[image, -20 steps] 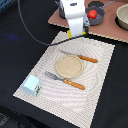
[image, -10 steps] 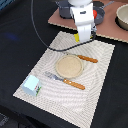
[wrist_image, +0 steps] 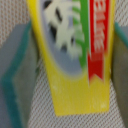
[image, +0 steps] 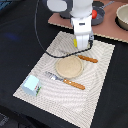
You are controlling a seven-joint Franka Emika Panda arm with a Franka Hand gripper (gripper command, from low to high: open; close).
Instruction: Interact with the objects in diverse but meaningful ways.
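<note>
The yellow packet [wrist_image: 75,55] fills the wrist view, its printed face with a red band, a green stripe and white-on-dark lettering turned towards the camera, and the woven placemat [wrist_image: 45,107] showing beneath its lower edge. It looks like a small toy box: by its look it is very light, probably a little flexible, with a smooth glossy skin that could slide between hard pads, and thick enough that it offers its side faces for a pinch. The sensible hold would be across its short width near the middle of its length, so it does not droop or swing. The gripper [wrist_image: 70,60] has its jaws on either side of the packet, the grey-green fingers [wrist_image: 17,75] standing at the long edges; they are set about as wide as the packet, and they are pressing on it and holding it. In the exterior view the arm hangs over the far part of the placement of the mat on the dark counter [image: 20,45], and a sliver of yellow shows beside the gripper [image: 82,44] just beyond the tan round plate [image: 68,67]. An orange-handled knife [image: 86,58] lies beside the plate, an orange-handled fork [image: 65,81] nearer the viewer, and the light-blue toy milk carton stands well apart at the mat's near corner.
</note>
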